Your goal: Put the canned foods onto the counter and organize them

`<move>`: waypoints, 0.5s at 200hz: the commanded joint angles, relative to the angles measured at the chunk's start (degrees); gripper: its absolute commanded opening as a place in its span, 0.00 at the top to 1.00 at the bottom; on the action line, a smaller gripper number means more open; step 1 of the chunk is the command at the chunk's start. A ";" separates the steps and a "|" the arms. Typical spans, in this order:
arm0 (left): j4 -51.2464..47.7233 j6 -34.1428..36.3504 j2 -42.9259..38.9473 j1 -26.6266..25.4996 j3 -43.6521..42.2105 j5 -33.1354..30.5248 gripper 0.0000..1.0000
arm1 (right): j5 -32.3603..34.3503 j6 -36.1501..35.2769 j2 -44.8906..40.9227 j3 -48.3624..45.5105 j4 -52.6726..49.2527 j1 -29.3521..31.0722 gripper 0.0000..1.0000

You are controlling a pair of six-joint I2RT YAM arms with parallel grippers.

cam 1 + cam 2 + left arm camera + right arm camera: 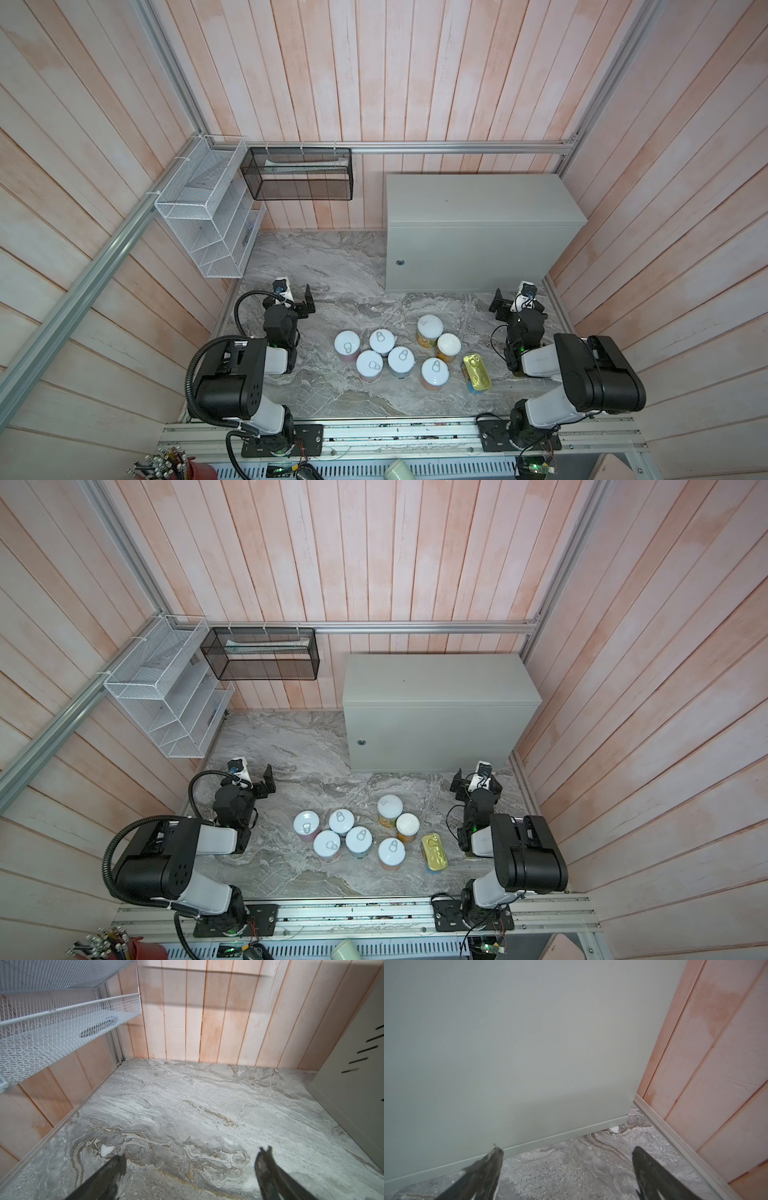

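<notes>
We have not put any can up yet. All eight cans stand on the marble bench (332, 270), in a bunch between our two arms.

The five short pull-tab cans (401, 361) stand close together, on the side of our left arm. The two white-lidded cans (429, 330) stand just beside them, one right next to the other. The flat gold tin (477, 371) lies at the end of the bunch, nearest our right arm.

The big grey metal box (478, 199) is where the cans must go. It stands at the back, on the right side of both top views, well apart from the cans. Nothing stands on its flat top.

Our left pincer (192, 1156) is wide open and holds nothing. It hangs over bare marble, away from the cans. Our right pincer (566, 1151) is wide open too, and it holds nothing. It points at the low front of the box, near the wall.

So we think the whole job is left. Each of the eight cans has to be picked up, lifted onto the box top and set down in neat rows. We think the cans nearest each arm are the easy ones to start with.
</notes>
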 commanded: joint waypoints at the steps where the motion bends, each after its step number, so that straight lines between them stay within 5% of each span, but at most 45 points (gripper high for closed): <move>1: 1.49 -0.29 0.52 -0.17 -0.34 -0.47 0.00 | -2.84 0.63 -0.89 1.20 -1.37 -0.22 0.02; 54: 1.91 1.27 0.13 -1.22 -0.40 -0.40 0.00 | -5.35 -1.05 -0.82 1.92 -2.53 0.15 0.02; 100: -13.65 0.06 -7.66 -4.72 3.79 -11.09 0.00 | 0.53 -1.83 -4.69 8.08 -15.31 2.21 0.02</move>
